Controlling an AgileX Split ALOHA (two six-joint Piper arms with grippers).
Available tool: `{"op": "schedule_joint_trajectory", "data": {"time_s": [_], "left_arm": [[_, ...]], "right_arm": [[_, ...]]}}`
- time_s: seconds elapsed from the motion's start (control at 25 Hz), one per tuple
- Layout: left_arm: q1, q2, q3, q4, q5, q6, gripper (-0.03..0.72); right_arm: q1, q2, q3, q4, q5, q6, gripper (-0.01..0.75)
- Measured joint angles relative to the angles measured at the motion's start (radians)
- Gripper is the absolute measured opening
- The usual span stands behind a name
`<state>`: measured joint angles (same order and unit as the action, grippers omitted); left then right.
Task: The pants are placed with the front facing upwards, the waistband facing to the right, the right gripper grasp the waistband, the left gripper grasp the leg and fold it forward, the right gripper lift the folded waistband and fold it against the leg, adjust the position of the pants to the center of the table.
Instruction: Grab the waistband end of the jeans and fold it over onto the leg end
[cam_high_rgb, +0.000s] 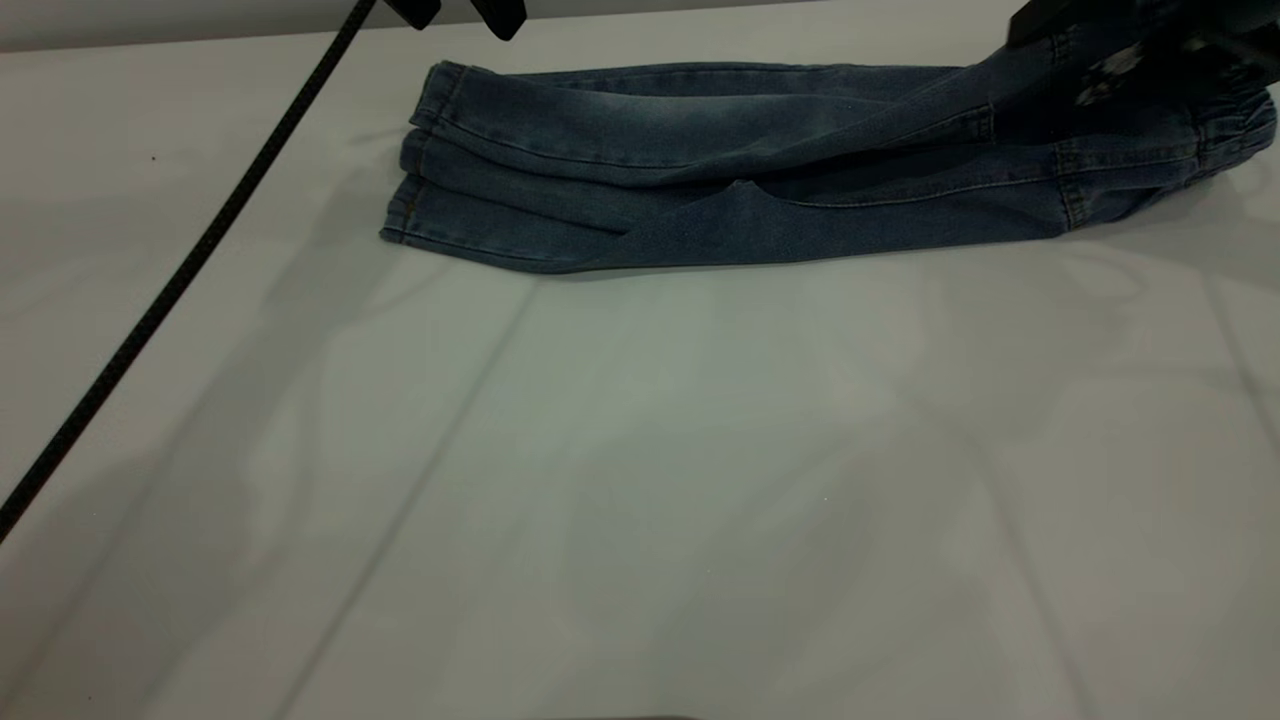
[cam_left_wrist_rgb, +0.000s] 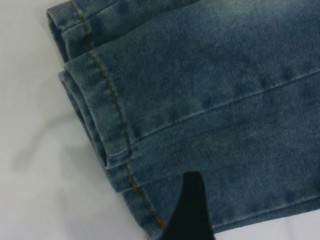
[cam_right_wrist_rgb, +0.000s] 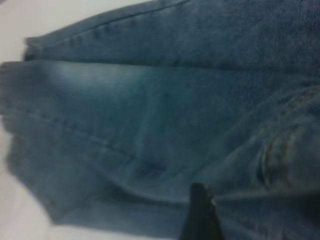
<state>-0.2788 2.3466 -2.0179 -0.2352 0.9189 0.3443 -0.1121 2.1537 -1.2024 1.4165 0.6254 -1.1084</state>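
The blue denim pants lie folded lengthwise at the far side of the white table, leg hems to the left and the gathered waistband to the right. My right gripper is over the waistband end, shut on a top layer of denim that rises from the pile toward it. In the right wrist view one dark finger shows against the denim. My left gripper hovers just above the leg hems, open and holding nothing. One of its fingers shows over the cloth.
A braided black cable runs diagonally from the left gripper down across the table's left side. Bare table lies in front of the pants.
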Motion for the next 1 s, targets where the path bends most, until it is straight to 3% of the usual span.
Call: {"op": "schedule_joint_trajectory", "data": {"time_s": [0.12, 0.44, 0.76, 0.88, 1.0], "left_arm": [[0.000, 0.000, 0.000, 0.000, -0.001, -0.001, 0.577], [0.000, 0.000, 0.000, 0.000, -0.001, -0.003, 0.577], [0.000, 0.000, 0.000, 0.000, -0.001, -0.004, 0.577], [0.000, 0.000, 0.000, 0.000, -0.009, -0.004, 0.577], [0.000, 0.000, 0.000, 0.001, -0.025, -0.004, 0.577]], "right_arm": [[0.028, 0.054, -0.034, 0.036, -0.039, -0.052, 0.421], [0.031, 0.174, -0.265, 0.199, -0.020, -0.221, 0.410], [0.006, 0.179, -0.319, 0.185, -0.015, -0.197, 0.409], [-0.024, 0.179, -0.319, 0.107, 0.080, -0.074, 0.409], [-0.074, 0.179, -0.319, 0.001, 0.251, 0.080, 0.412]]}}
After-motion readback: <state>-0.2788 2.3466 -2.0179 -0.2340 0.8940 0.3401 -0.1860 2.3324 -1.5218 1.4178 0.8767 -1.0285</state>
